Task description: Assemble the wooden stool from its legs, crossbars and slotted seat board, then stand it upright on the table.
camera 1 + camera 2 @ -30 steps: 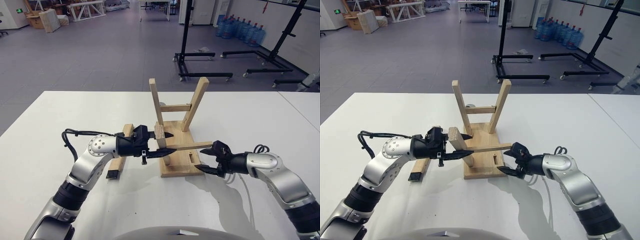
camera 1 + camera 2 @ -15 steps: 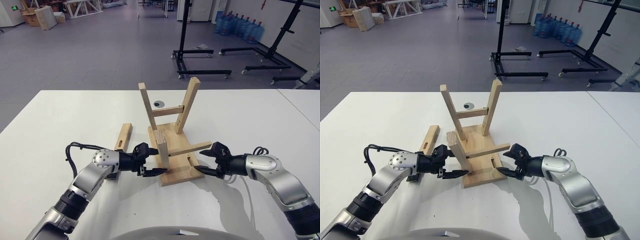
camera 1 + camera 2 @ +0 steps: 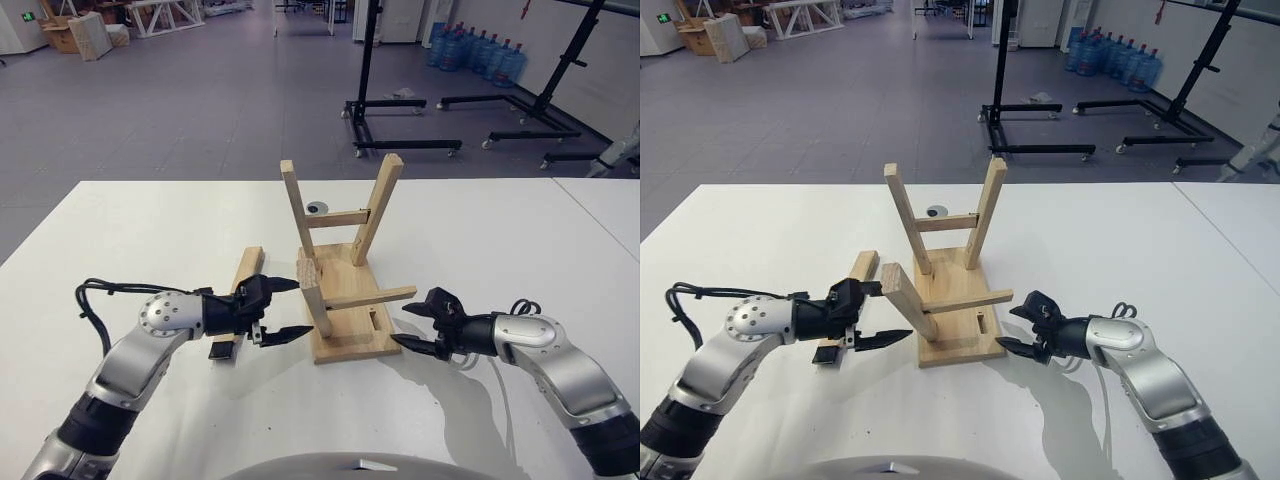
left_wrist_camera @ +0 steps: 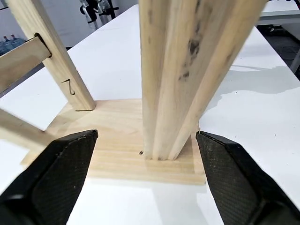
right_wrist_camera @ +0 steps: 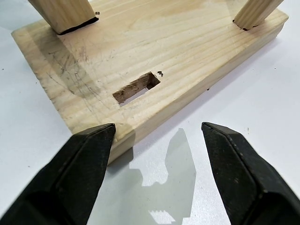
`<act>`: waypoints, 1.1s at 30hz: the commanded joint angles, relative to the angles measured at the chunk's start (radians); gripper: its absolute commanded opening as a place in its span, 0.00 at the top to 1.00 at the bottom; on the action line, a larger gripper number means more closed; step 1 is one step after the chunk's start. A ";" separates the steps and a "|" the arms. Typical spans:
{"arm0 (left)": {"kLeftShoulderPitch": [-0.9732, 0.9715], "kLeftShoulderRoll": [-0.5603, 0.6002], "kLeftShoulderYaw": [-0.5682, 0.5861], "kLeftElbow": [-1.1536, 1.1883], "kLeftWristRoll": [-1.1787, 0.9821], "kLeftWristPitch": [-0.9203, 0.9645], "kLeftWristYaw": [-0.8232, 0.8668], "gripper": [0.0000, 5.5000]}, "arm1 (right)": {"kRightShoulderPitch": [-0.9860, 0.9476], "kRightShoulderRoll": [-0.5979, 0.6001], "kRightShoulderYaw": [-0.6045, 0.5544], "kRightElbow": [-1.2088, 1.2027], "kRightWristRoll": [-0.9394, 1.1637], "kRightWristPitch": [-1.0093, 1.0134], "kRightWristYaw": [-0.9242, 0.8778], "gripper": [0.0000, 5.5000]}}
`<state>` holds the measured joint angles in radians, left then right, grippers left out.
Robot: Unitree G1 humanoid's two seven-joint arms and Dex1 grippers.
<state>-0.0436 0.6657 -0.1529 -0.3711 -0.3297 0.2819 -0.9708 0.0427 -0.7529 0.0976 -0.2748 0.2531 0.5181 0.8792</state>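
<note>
The slotted seat board [image 3: 350, 345] lies flat on the white table. Two far legs stand in it, joined by a crossbar [image 3: 340, 218]. A third leg [image 3: 313, 296] stands at its near left corner, leaning a little, and its crossbar [image 3: 375, 298] juts right with a free end. The left wrist view shows this leg [image 4: 178, 70] close up, between the fingers. My left gripper [image 3: 290, 308] is open just left of it, not touching. My right gripper [image 3: 412, 326] is open at the board's near right corner, close to an empty slot [image 5: 137, 86]. A loose leg [image 3: 247, 272] lies left of the board.
The table's far edge runs behind the stool, with a small round hole [image 3: 318, 208] in the tabletop there. A black cable [image 3: 100, 292] loops out from the left arm. Black metal stands [image 3: 400, 110] are on the floor beyond. Bare table lies left, right and in front.
My left gripper, shut around the near leg a second ago, has let go and drawn back to the left, open. The right gripper has hardly moved. The head camera has shifted.
</note>
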 commanded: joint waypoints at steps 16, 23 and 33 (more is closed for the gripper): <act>0.154 -0.075 0.285 -0.130 -0.104 0.474 0.477 0.30 | 0.010 -0.035 -0.106 0.082 -0.015 -0.049 -0.012 0.38; 0.133 -0.193 0.139 -0.092 0.012 0.572 0.669 0.30 | 0.004 -0.012 -0.070 0.065 -0.023 -0.042 -0.017 0.38; 0.128 -0.370 0.090 -0.059 0.072 0.705 0.836 0.30 | 0.012 0.004 -0.049 0.055 -0.023 -0.039 -0.028 0.38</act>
<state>0.0823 0.3233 -0.0509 -0.4362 -0.2636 0.9559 -0.1498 0.0607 -0.7499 0.0421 -0.2099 0.2356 0.4764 0.8540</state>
